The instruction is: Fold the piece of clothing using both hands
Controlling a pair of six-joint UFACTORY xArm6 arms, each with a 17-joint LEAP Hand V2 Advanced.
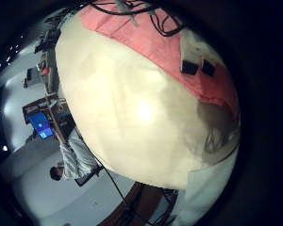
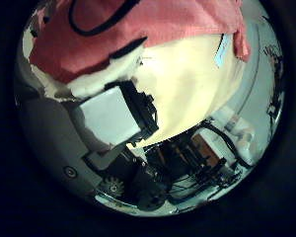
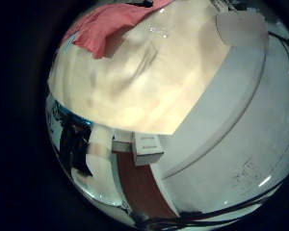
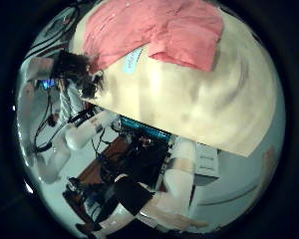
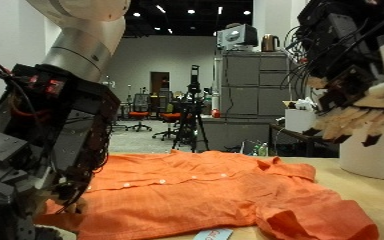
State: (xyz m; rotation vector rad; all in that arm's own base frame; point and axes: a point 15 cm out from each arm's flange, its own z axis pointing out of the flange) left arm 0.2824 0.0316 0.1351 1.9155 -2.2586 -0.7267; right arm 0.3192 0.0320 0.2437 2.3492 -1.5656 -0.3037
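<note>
An orange button shirt (image 5: 205,190) lies spread flat on the light wooden table (image 5: 372,192). My left hand (image 5: 46,150) hangs low at the shirt's near edge, fingers relaxed and pointing down, holding nothing. My right hand (image 5: 355,85) hangs well above the table beside the shirt, fingers loosely bent and holding nothing. The shirt shows in the left little finger side palm view (image 1: 151,47), the left thumb side palm view (image 2: 178,25), the right little finger side palm view (image 3: 106,29) and the right thumb side palm view (image 4: 154,35). The left thumb side palm view shows a finger (image 2: 113,109) beside the cloth.
A small light blue tag (image 5: 212,236) lies on the table by the shirt's near hem; it also shows in the right thumb side palm view (image 4: 133,60). A grey cabinet (image 5: 252,100), a tripod (image 5: 192,115) and office chairs stand behind the table.
</note>
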